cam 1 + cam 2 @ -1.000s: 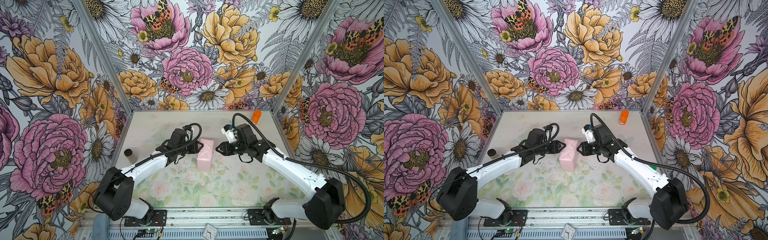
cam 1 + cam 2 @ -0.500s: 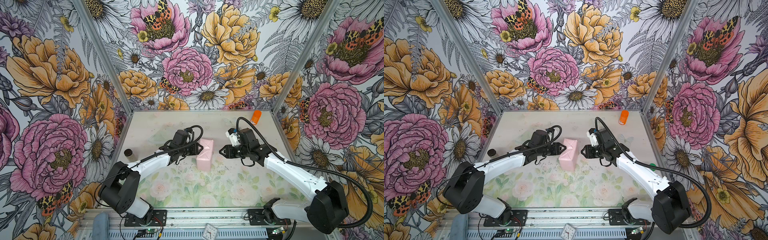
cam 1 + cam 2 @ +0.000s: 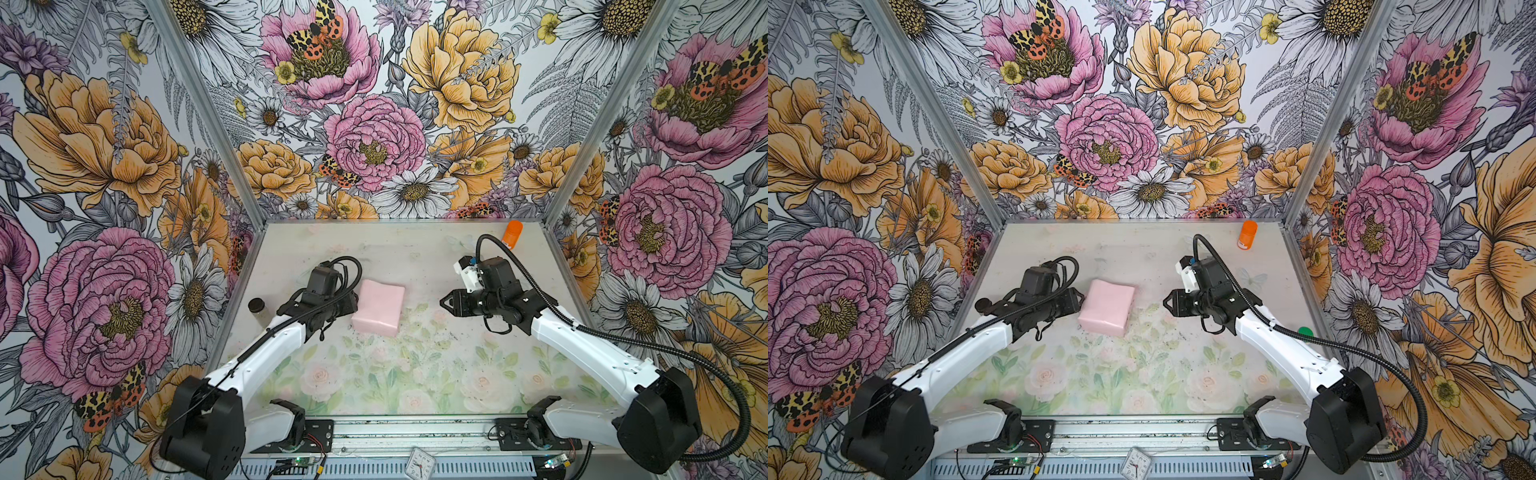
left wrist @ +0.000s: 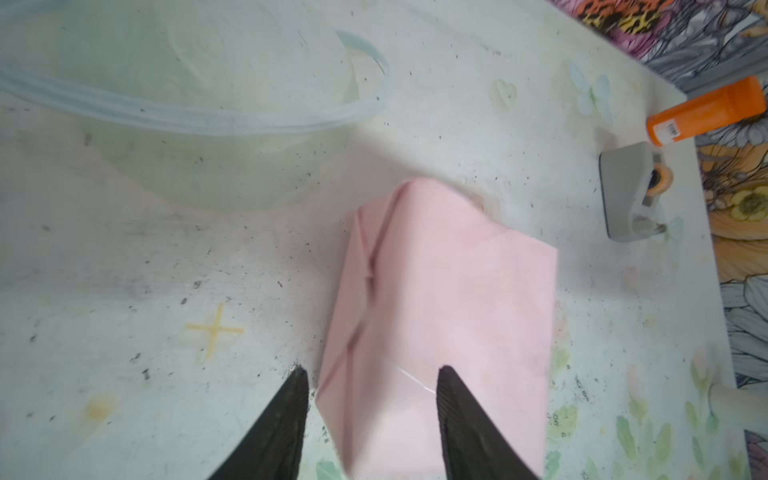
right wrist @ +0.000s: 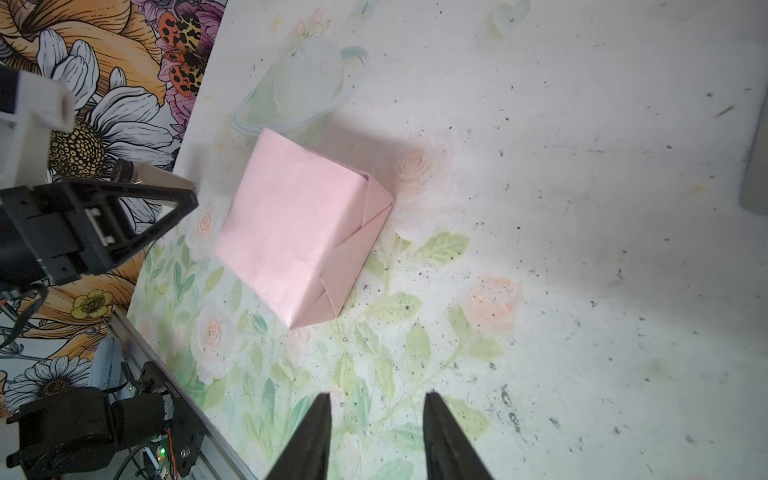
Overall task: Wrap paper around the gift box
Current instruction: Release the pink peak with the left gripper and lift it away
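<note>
Pink paper (image 3: 378,306) covers the gift box on every face that shows, so none of the box's own surface can be seen. The wrapped gift box lies flat on the flower-printed table (image 3: 415,374), broad face up, between the two grippers. Both of its ends carry folded flaps. The left wrist view shows creases running along one end, and the right wrist view shows diagonal folds meeting at a seam on the end toward the right arm.

At the left end of the wrapped gift box is the left gripper (image 4: 372,370), with its jaws spread. One of its fingers (image 4: 286,419) stands just beside the side wall, with a thin gap to it. The other finger reaches over the top face near that end, and I cannot tell whether it touches the paper. Nothing is pinched.

To the right of the wrapped gift box, well apart from it, the right gripper (image 5: 378,397) points toward it. Its jaws are spread, with only bare table between them, and it holds nothing.

Beyond the wrapped gift box, toward the far right corner, sits an orange bottle (image 3: 512,234). A grey tape dispenser (image 4: 627,191) is near the bottle, on the side nearer the gift box. Left of the gift box, past the left gripper, a small dark-capped jar (image 3: 257,306) stands at the table's edge.
</note>
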